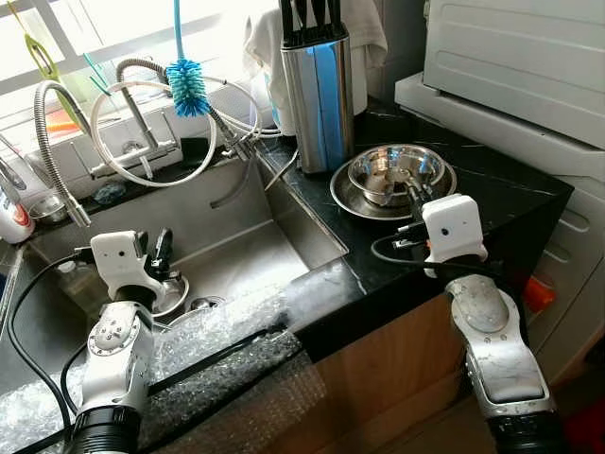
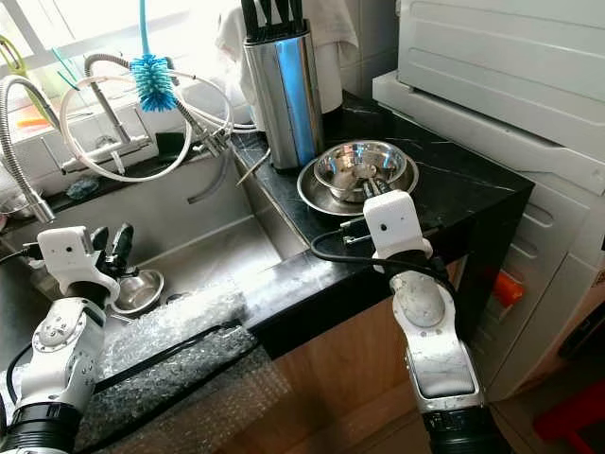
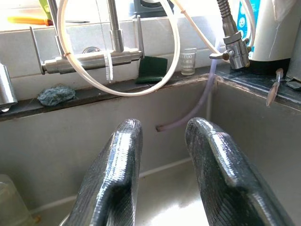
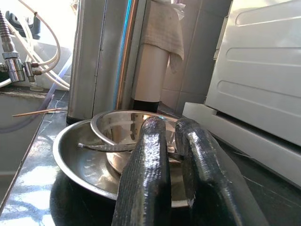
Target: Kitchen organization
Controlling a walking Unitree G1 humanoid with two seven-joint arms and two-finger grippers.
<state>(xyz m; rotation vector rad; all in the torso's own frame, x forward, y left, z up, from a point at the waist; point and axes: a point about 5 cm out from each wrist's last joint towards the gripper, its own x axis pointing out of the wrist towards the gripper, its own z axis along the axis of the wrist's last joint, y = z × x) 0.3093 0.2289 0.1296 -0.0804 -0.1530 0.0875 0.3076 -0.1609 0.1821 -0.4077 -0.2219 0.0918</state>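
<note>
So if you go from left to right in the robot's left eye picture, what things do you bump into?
White bottle → left gripper over the sink → blue bottle brush → steel knife block → steel bowls, with the right gripper there → white appliance.

You get strong daylight from the window (image 1: 85,38) at the upper left of the head views, blown out to white there. It throws glare on the steel knife block (image 1: 319,95) and bright patches on the black worktop (image 1: 492,180). The cabinet front at lower right sits in shade. In both wrist views the near fingers (image 4: 146,174) look soft, the background sharper.
</note>
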